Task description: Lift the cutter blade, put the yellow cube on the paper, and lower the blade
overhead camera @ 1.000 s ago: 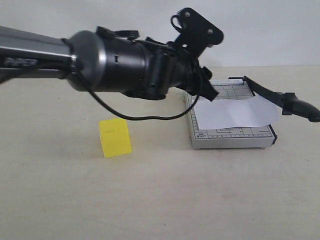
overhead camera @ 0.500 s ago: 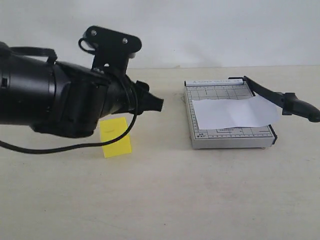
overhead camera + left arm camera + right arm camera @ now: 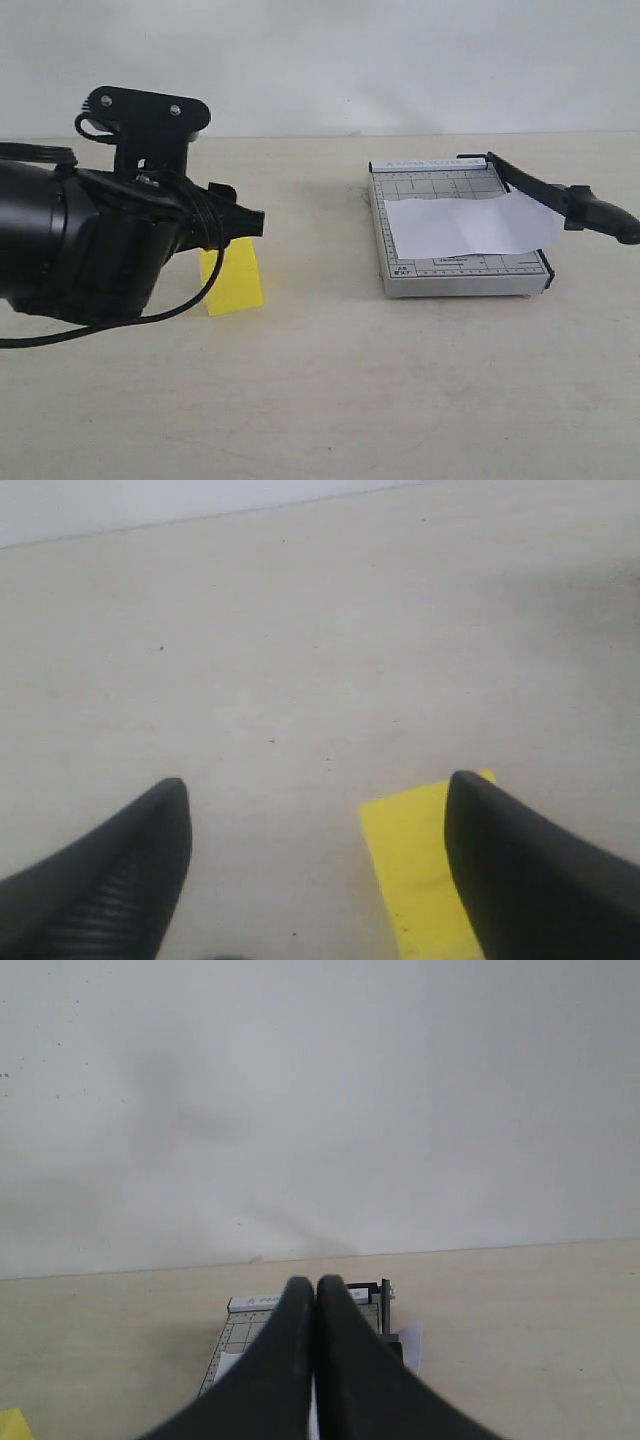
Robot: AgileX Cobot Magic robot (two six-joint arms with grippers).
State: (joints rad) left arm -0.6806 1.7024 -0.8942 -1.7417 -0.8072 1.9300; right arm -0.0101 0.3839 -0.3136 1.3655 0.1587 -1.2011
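Looking across the exterior view first: the left arm lies low over the bench [image 3: 330, 390] on the left side, its left pincer [image 3: 250, 222] pointing toward the middle. The yellow cube [image 3: 238, 282] sits on the bench just behind the pincer tip, partly hidden by it. Well apart to the right stands the grey trimmer [image 3: 455, 275]. The paper [image 3: 465, 227] lies flat on its board, one corner hanging past the right edge. The cutter blade [image 3: 545, 190] is hinged at the far right corner and stands lifted off the board, handle out beyond the right side.

Left wrist view: left pincer [image 3: 318, 783] is spread wide, nothing gripped. Bare bench shows between the fingers [image 3: 120, 870]. The yellow cube [image 3: 410, 870] rests on the bench beside one finger and is partly covered by it, not centred in the gap.

Right wrist view: right pincer [image 3: 316, 1285] is closed tight, tips pressed together, empty, held above the bench. The trimmer [image 3: 255, 1305] and a sliver of paper [image 3: 412, 1345] show beyond it.
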